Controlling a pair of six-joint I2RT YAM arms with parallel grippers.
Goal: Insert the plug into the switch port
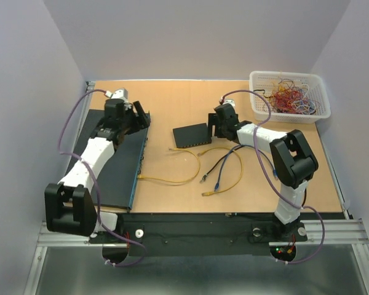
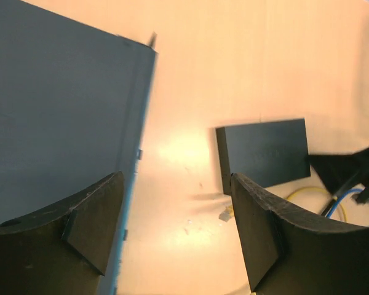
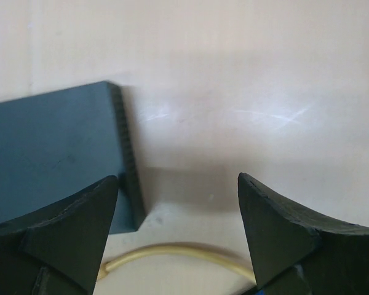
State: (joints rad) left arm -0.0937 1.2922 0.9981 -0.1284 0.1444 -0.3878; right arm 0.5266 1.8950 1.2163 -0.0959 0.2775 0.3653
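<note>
The small black switch [image 1: 192, 135] lies flat at mid-table; it also shows in the left wrist view [image 2: 267, 150] and the right wrist view [image 3: 55, 153]. A yellow cable [image 1: 187, 178] loops in front of it, one plug [image 1: 174, 149] lying just off the switch's front edge. My right gripper [image 1: 216, 128] hovers at the switch's right end, open and empty [image 3: 178, 209], with the yellow cable [image 3: 172, 252] passing beneath it. My left gripper [image 1: 141, 117] is open and empty [image 2: 172, 227] over the right edge of the large dark unit [image 1: 117, 166], left of the switch.
Another yellow plug [image 1: 139, 176] lies against the large dark unit's right edge. Blue and black cable ends [image 1: 209, 180] lie near the table's middle. A white basket [image 1: 256, 104] of coloured cables stands at the back right.
</note>
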